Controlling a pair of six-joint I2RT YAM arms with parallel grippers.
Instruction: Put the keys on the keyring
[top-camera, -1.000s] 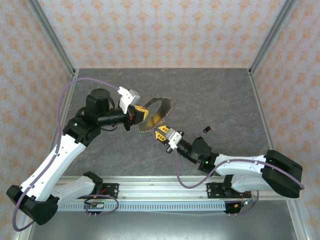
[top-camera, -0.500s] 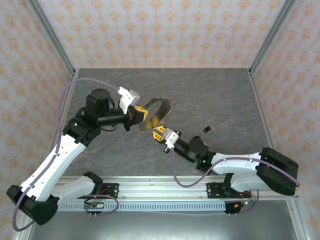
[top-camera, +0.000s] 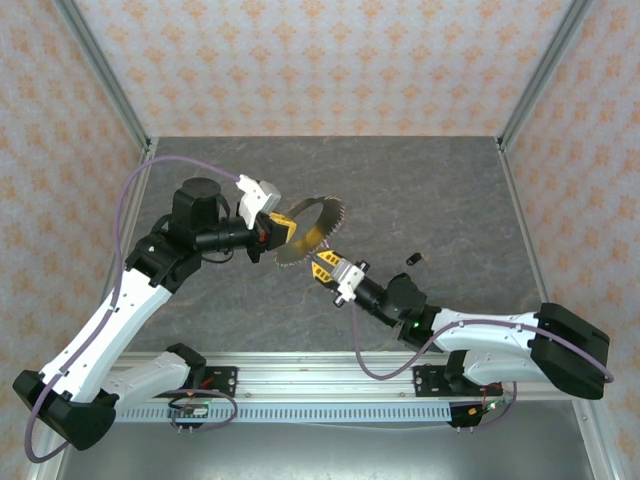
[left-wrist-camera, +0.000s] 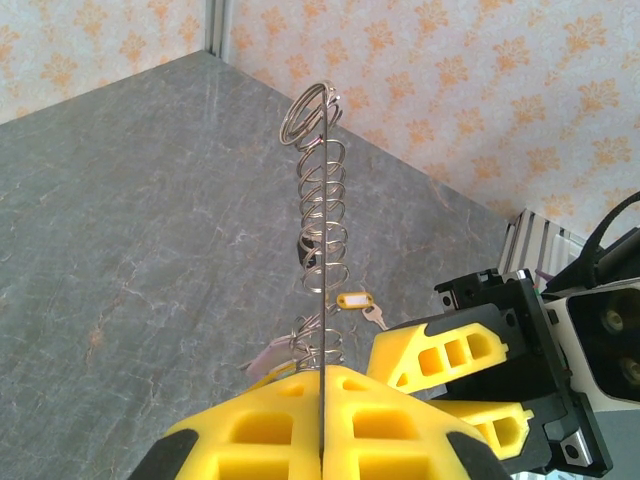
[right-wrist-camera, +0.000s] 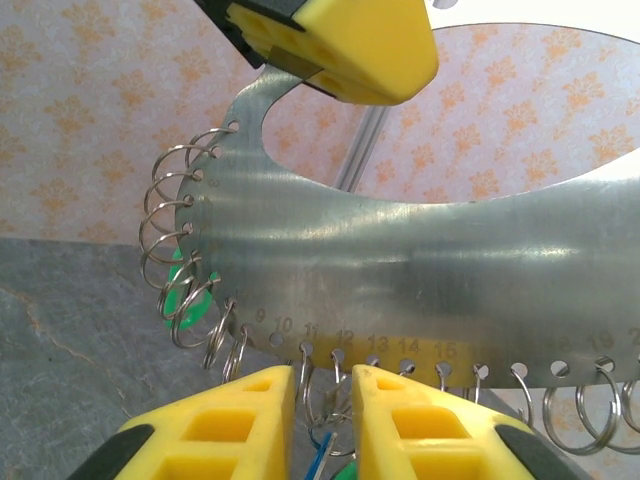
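jaws on the left clamp the keyring (right-wrist-camera: 420, 260); right jaws, narrowly parted round one link (right-wrist-camera: 318, 392), maybe gripping.

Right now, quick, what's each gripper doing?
Left gripper: closed, holding the keyring.
Right gripper: narrow gap at the keyring's edge; cannot tell whether it grips anything.

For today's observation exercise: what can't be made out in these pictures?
- Right wrist: whether the right hand grips anything; the bottom edge cuts the blue bit off.
- Left wrist: keyring face, seen edge-on; left hand hides its base.
- Top: dark item, too small to identify.
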